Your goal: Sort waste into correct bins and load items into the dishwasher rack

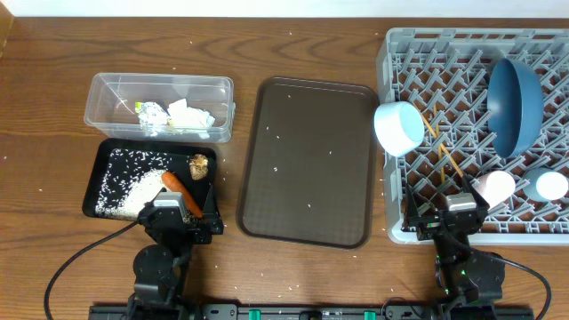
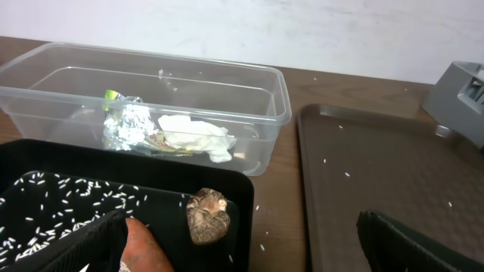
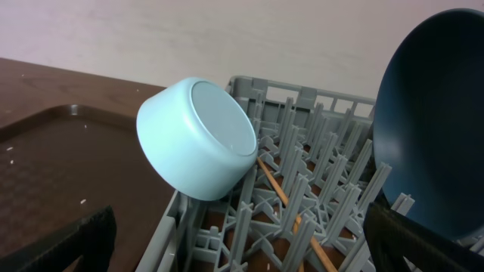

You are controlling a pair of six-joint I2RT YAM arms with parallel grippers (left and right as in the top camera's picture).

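Note:
The clear tub (image 1: 107,89) holds the crumpled white tissue (image 1: 191,116) and the printed wrapper (image 1: 151,114); both also show in the left wrist view, tissue (image 2: 193,136) and wrapper (image 2: 127,121). The black tray (image 1: 100,158) holds rice grains (image 1: 129,187), the carrot (image 1: 180,191) and the brown lump (image 1: 198,164). My left gripper (image 1: 182,213) is open and empty at the tray's near edge, with the carrot (image 2: 144,245) by its left finger and the lump (image 2: 208,215) ahead. The grey rack (image 1: 396,53) holds the blue plate (image 1: 516,102), the white bowl (image 1: 398,127) on its side, chopsticks (image 1: 449,160), a pinkish cup (image 1: 494,187) and a blue cup (image 1: 551,185). My right gripper (image 1: 449,209) is open and empty at the rack's near-left corner.
The brown serving tray (image 1: 307,160) lies between the black tray and the rack, with a few stray grains on it. Loose grains are scattered on the wooden table. In the right wrist view the bowl (image 3: 197,140) leans on the rack's pegs beside the plate (image 3: 439,121), with a chopstick (image 3: 283,200) below.

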